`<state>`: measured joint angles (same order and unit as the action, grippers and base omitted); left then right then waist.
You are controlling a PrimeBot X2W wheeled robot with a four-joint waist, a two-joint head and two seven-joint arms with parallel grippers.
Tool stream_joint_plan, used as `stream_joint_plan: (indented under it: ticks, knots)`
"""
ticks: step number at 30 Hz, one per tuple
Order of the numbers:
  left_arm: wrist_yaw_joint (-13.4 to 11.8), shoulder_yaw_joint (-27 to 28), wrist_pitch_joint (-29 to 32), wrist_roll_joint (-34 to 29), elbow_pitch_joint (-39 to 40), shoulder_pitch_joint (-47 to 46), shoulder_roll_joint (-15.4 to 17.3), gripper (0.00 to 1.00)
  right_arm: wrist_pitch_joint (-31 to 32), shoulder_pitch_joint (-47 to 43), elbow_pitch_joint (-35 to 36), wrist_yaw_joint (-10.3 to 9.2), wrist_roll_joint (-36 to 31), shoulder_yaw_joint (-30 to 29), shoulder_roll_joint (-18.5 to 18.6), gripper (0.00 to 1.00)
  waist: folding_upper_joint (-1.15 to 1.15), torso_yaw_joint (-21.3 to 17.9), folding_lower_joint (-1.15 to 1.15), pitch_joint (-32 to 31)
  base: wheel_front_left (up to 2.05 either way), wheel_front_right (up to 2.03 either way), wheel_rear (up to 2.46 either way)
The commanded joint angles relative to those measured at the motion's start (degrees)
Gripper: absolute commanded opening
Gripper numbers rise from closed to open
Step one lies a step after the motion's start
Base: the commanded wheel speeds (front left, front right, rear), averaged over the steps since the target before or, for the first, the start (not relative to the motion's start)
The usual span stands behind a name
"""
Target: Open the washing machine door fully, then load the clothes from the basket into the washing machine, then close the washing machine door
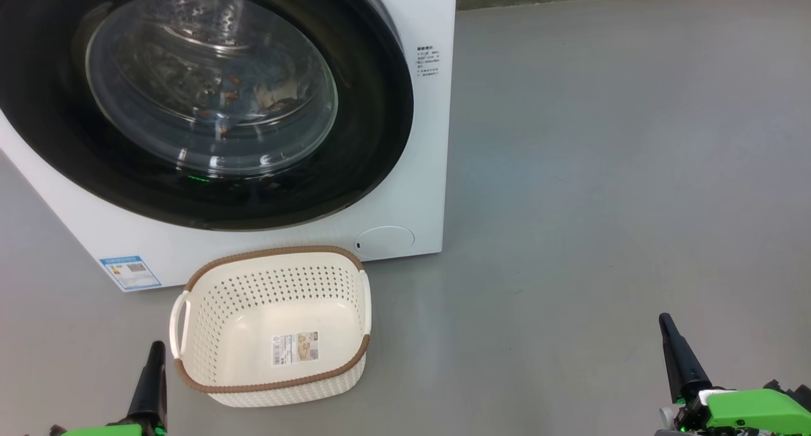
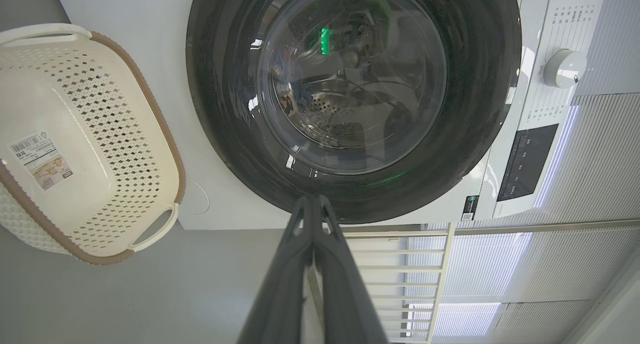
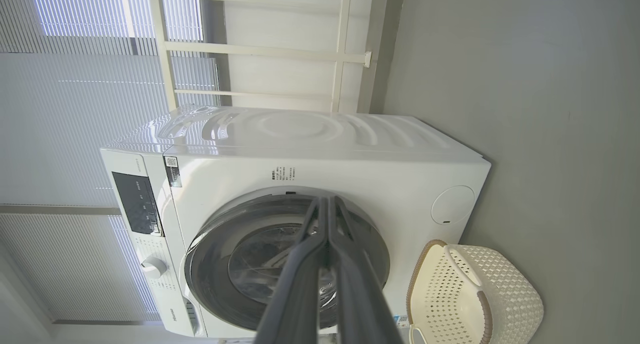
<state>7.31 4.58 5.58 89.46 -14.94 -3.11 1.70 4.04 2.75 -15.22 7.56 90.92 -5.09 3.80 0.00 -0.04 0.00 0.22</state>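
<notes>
One boxy white washer [image 1: 431,106], upper left of the head view. Its round door [image 1: 355,170] is shut: glossy black ring, bulging clear pane. Behind it, blue clothes [image 1: 266,94] with orange bits lie in the perforated steel drum [image 1: 222,18].

One cream plastic basket [image 1: 215,334], lower centre-left on the grey floor [image 1: 602,170]: perforated walls, brown woven-look rim, two handles [image 1: 179,325], one sticker [image 1: 295,348].

Left gripper [image 1: 156,350] lower left, right gripper [image 1: 666,328] lower right. Fingers are pressed together on both, holding nothing.
</notes>
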Motion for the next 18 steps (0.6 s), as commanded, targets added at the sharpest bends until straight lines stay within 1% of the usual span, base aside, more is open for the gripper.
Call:
stream_joint_plan:
  ticks: [1,3,18]
  knots:
    - [0.2,1.9,0.6,1.6,0.9,-2.9,1.2,0.0,0.5,3.2,1.3,-0.07,1.8,0.7,0.5,0.0,0.0,0.0,0.0,0.0,0.0,0.0,0.0]
    - [0.2,1.9,0.9,2.7,0.9,-3.1,1.2,0.0,0.8,3.3,1.3,-0.08,2.9,0.6,0.5,0.0,0.0,0.0,0.0,0.0,0.0,0.0,0.0]
    - [0.2,1.9,0.9,2.7,0.9,-3.1,1.2,0.0,1.1,3.3,1.3,-0.08,2.6,0.2,0.3,0.0,0.0,0.0,0.0,0.0,0.0,0.0,0.0]
